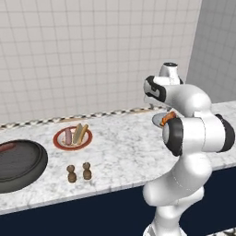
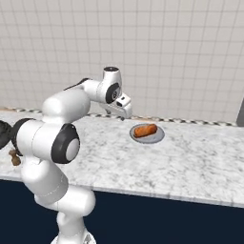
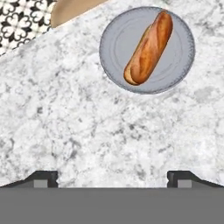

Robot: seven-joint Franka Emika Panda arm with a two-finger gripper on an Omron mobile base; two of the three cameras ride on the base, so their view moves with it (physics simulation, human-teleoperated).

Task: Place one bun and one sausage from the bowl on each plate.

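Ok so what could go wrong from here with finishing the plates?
1. The grey plate holds only a bun; its sausage lies in the bowl far across the counter, so a long reach or drive is needed.
2. Two shakers stand along that route and could get knocked.
3. The open gripper may nudge the bun when delivering.

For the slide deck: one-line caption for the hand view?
Open jaws above marble counter; grey-blue plate holds one bun.

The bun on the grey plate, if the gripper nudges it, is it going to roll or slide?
The bun looks long and rounded, so a sideways nudge would probably roll it. The grey plate looks shallow, so it may not stop it.
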